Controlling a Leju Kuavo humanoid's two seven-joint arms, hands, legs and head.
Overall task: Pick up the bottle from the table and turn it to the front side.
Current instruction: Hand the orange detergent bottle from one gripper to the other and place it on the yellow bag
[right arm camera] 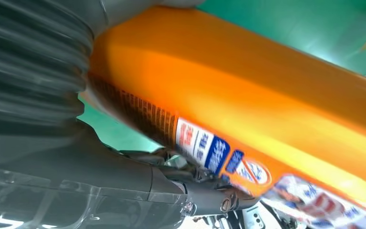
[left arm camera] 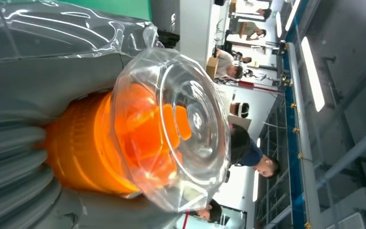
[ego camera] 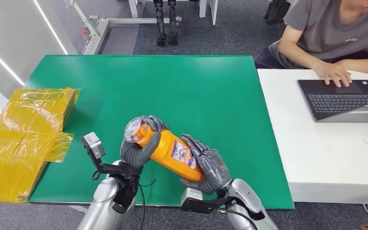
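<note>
An orange bottle [ego camera: 172, 151] with a clear cap [ego camera: 135, 129] is held lying tilted above the near edge of the green table [ego camera: 172, 86]. My left hand [ego camera: 139, 146] grips its neck just behind the cap. My right hand [ego camera: 207, 166] rests against its lower body, fingers spread open. A white label with blue and red print [ego camera: 184, 154] faces up. In the left wrist view the clear cap [left arm camera: 176, 129] and orange neck [left arm camera: 81, 148] sit close against my left hand [left arm camera: 24, 95]. In the right wrist view the orange bottle [right arm camera: 248, 109] lies against my right hand [right arm camera: 43, 86], its label [right arm camera: 209, 148] visible.
A yellow plastic-wrapped package [ego camera: 24, 139] lies at the table's left edge. To the right stands a white table [ego camera: 326, 153] with a laptop [ego camera: 345, 99], where a seated person [ego camera: 335, 33] types. Black stands [ego camera: 166, 24] rise beyond the far edge.
</note>
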